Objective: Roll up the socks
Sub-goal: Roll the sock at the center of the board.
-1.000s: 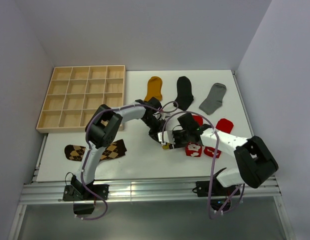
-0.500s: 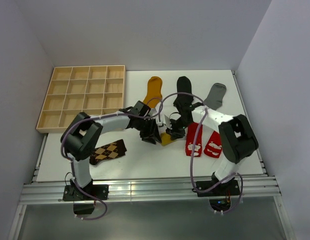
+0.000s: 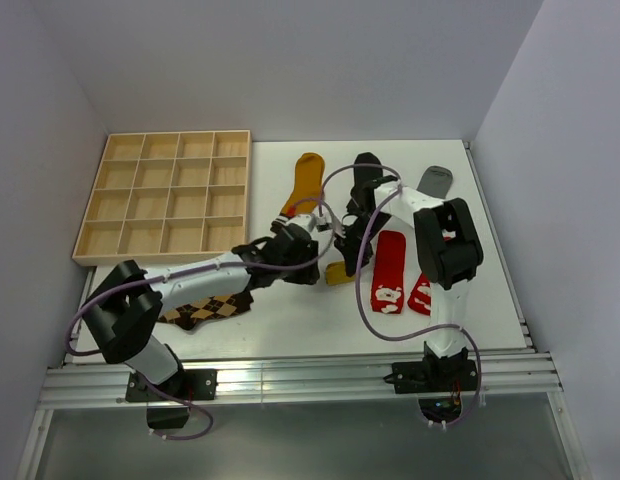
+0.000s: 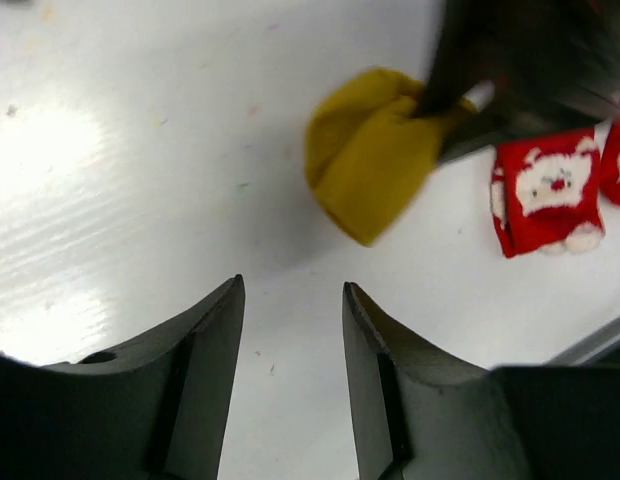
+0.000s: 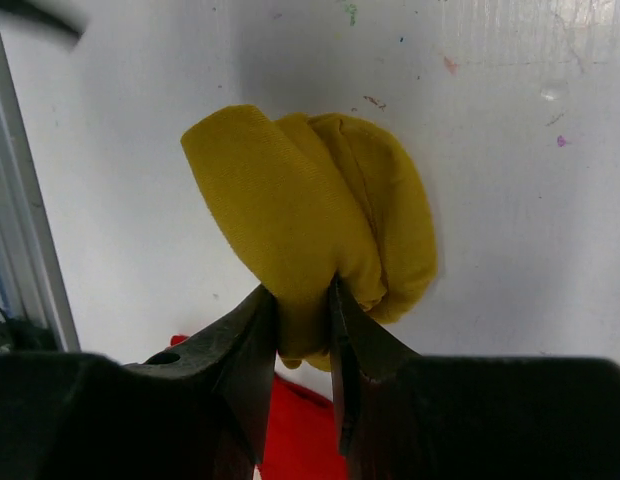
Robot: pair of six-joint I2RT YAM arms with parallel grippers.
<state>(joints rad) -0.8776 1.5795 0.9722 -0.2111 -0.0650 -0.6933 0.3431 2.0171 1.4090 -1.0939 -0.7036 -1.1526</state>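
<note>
A mustard yellow sock rolled into a bundle [image 5: 310,215] [image 4: 375,165] [image 3: 338,272] lies mid-table. My right gripper [image 5: 302,295] [image 3: 345,250] is shut on a fold of it. My left gripper [image 4: 290,290] [image 3: 305,258] stands open just left of the bundle, with nothing between its fingers. A flat yellow sock [image 3: 308,178], a black sock [image 3: 366,166] and a grey sock [image 3: 435,180] lie at the back. Two red printed socks [image 3: 390,270] [image 4: 545,195] lie flat to the right of the bundle. Brown argyle socks [image 3: 208,308] lie front left, partly under the left arm.
A wooden grid tray [image 3: 175,135] stands at the back left of the white table [image 3: 290,320]. The right arm's cable [image 3: 362,290] loops over the red socks. A metal rail [image 3: 290,380] runs along the table's front edge.
My left gripper let go of the yellow bundle, opened and drew back left. My right gripper closed on the bundle, and the right arm swung toward the back.
</note>
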